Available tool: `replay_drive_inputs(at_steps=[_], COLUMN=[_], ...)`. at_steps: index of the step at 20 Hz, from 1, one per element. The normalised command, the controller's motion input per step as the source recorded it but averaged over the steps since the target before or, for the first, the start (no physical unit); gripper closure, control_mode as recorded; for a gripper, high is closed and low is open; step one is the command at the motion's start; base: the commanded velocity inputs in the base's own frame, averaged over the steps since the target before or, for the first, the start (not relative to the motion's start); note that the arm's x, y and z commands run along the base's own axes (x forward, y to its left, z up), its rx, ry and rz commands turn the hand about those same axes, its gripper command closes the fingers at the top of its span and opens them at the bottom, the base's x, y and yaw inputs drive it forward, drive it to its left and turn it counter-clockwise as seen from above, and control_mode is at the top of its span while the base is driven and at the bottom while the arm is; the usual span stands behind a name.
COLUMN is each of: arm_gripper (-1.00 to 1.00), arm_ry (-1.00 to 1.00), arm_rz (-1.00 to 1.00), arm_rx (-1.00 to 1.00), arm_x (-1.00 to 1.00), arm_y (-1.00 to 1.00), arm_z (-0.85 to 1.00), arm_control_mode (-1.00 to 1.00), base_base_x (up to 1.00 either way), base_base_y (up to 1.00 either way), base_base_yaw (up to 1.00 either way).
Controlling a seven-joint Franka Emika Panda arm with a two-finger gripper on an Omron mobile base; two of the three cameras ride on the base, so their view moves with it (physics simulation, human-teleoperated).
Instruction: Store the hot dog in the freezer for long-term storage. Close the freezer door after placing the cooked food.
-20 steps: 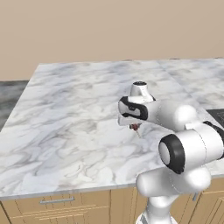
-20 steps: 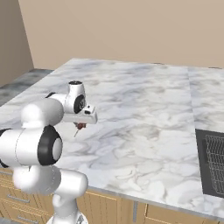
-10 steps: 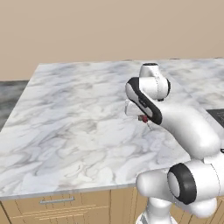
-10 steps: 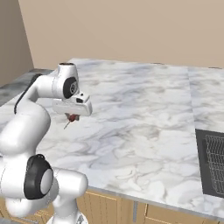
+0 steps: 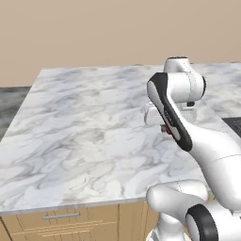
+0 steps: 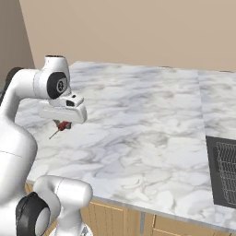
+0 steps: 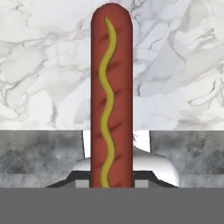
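Above the marble worktop [image 6: 152,120], toward its left edge, the white arm carries the gripper [image 6: 61,125], closed on the hot dog [image 7: 111,96], lifted clear of the surface. Pick-up looks done; reaching the freezer, placing the food and shutting the door all remain.

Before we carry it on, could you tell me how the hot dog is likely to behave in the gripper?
The hot dog juts straight from the gripper without sagging, so it is probably fairly stiff. Its round, smooth, glossy skin could slip or roll. It is long and held at one end, so it might pivot during swings.
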Motion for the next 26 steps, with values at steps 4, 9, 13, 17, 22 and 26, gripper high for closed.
replay_drive_inputs(at_steps=[4,9,13,17,22,26], arm_gripper=[1.0,1.0,1.0,1.0,1.0,1.0], arm_ry=[0.01,0.0,0.0,0.03,0.0,0.0], arm_rz=[-0.01,-0.01,0.0,0.0,0.0,0.0], arm_rx=[0.0,0.0,-0.04,0.0,0.0,0.0], arm_x=[-0.78,-0.56,-0.19,0.0,0.0,-0.2], arm_y=[0.0,0.03,0.0,0.0,0.0,0.03], arm_z=[0.0,-0.01,-0.25,-0.12,0.0,0.0], arm_control_mode=[-1.0,-1.0,-1.0,-1.0,-1.0,-1.0], base_base_x=[0.0,0.0,0.0,0.0,0.0,0.0], base_base_y=[0.0,0.0,0.0,0.0,0.0,0.0], base_base_yaw=[0.0,0.0,0.0,0.0,0.0,0.0])
